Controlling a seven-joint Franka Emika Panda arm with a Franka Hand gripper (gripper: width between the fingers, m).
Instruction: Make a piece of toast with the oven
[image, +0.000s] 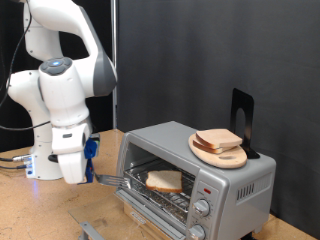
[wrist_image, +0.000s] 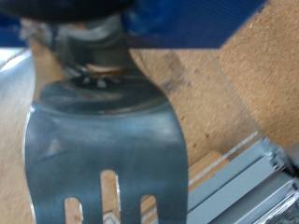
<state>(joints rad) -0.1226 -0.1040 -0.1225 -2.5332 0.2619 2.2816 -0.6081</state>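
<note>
The oven (image: 240, 180) stands at the exterior view's right with its glass door (image: 150, 203) folded down. The piece of toast (image: 164, 180) lies on the wire rack inside. My gripper (image: 82, 176) is to the left of the open door and is half open at the handle of a metal fork (image: 110, 179), whose head points at the oven opening and stops short of the toast. In the wrist view the fork's head (wrist_image: 103, 140) fills most of the picture, with part of the oven (wrist_image: 252, 182) beyond it. The fingers are partly visible at the top of that view.
A round wooden board (image: 232, 159) with other bread slices (image: 218, 139) lies on top of the oven, and a black stand (image: 242, 112) rises behind it. Two knobs (image: 203, 208) sit under a red light (image: 207, 188). The brown wooden table (image: 40, 205) runs leftward. A black curtain hangs behind.
</note>
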